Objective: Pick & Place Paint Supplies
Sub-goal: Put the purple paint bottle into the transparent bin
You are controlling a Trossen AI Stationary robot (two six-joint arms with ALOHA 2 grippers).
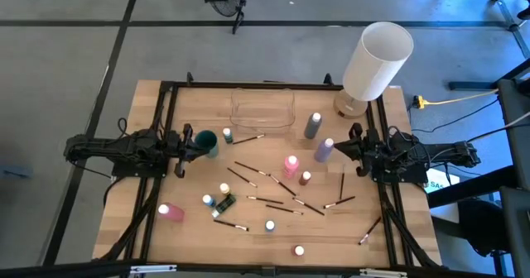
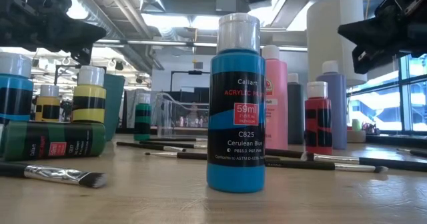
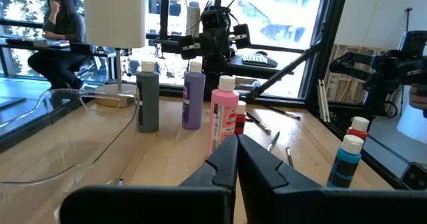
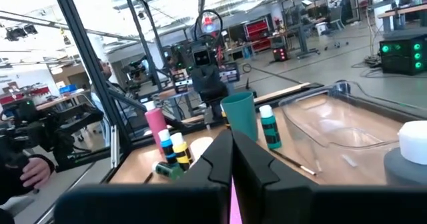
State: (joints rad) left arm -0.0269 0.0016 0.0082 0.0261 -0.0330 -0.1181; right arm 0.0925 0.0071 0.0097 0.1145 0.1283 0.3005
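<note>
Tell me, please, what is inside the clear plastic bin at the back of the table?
Nothing shows inside the clear bin; only wood shows through its bottom. No bottle or brush lies in it.

1. Cerulean blue paint bottle [image 2: 235, 104]: upright, clear cap, dark label, nearest the low camera.
2. Tall pink bottle [image 1: 291, 165]: upright at mid-table, just beside a small red bottle [image 1: 305, 178].
3. Purple bottle [image 1: 324, 150] and grey bottle [image 1: 312, 125]: upright, near each other.
4. Another pink bottle [image 1: 170, 212]: standing upright.
5. Green bottle [image 2: 53, 140]: lying flat; yellow bottle [image 2: 89, 95] upright behind it.
6. Dark-handled paintbrushes [image 1: 263, 174]: lying scattered flat across the tabletop.
</note>
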